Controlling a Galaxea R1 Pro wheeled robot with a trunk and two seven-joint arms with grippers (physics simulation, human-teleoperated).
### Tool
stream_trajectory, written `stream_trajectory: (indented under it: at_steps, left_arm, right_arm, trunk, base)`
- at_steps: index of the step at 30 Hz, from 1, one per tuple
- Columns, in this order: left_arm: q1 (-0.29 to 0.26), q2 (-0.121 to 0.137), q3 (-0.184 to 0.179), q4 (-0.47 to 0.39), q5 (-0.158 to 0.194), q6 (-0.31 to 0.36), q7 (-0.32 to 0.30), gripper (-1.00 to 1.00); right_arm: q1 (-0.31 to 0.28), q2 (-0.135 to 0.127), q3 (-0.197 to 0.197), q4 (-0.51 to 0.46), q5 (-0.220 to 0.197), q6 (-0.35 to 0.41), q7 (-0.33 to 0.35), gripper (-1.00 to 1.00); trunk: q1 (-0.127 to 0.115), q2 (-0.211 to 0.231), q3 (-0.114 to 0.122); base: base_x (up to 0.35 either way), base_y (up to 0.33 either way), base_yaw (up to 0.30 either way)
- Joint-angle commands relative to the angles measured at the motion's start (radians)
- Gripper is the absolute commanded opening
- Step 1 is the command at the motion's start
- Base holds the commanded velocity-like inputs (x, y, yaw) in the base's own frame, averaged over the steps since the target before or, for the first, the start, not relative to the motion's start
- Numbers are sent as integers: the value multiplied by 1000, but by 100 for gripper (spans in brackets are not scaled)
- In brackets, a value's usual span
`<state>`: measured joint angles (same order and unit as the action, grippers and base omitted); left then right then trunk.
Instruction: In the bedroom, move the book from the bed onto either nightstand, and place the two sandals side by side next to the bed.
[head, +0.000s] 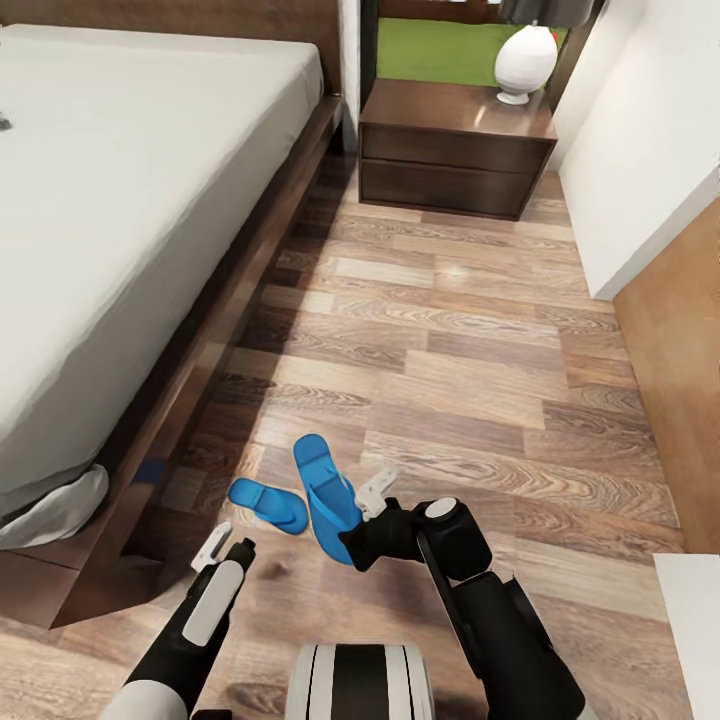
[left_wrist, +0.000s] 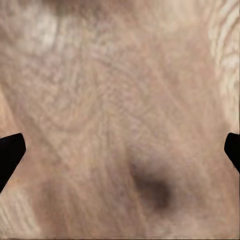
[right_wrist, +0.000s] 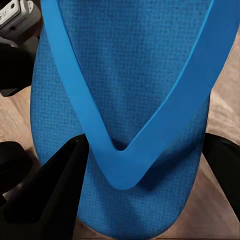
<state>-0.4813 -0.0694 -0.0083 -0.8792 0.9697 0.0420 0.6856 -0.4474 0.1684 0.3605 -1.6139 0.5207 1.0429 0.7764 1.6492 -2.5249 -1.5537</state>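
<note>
The right gripper (head: 362, 520) is closed on the larger-looking bright blue plastic sandal (head: 325, 495) – in the right wrist view its dark fingers (right_wrist: 55, 195) sit either side of the sole (right_wrist: 125, 100), by the V of the strap. That sandal is tilted, one long edge raised. Just to its left the second bright blue sandal (head: 267, 503) lies flat on the brown wood-plank floor (head: 460, 360), close but not parallel. The left gripper (head: 228, 545) hangs beside that second sandal – fingers spread, nothing between them. Further left runs the dark brown wooden bed frame (head: 215, 330) with its pale grey-white mattress (head: 120, 200). Well ahead stands a dark-brown wooden nightstand (head: 450, 150) bearing a white lamp base (head: 524, 62)
</note>
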Motion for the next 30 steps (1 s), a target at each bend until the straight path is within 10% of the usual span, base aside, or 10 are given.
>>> stream_trajectory:
  at_steps: [1, 14, 30]
  left_arm:
    - [0, 0, -2, -2, 1, 5, 6, 100]
    - [26, 14, -11, -4, -82, 111, 2, 100]
    - [229, 150, -3, -171, -93, 240, -7, 100]
  right_arm:
    - [-1, 0, 0, -1, 8, 4, 11, -100]
    - [-2, 0, -3, -1, 8, 4, 11, -100]
    - [-2, 0, -3, -1, 8, 4, 11, -100]
  trunk:
    - [-1, 0, -1]
    - [-1, 0, -1]
    - [-1, 0, -1]
  base:
    - [-277, 37, 7]
    - [-99, 13, 2]
    - [-3, 0, 7]
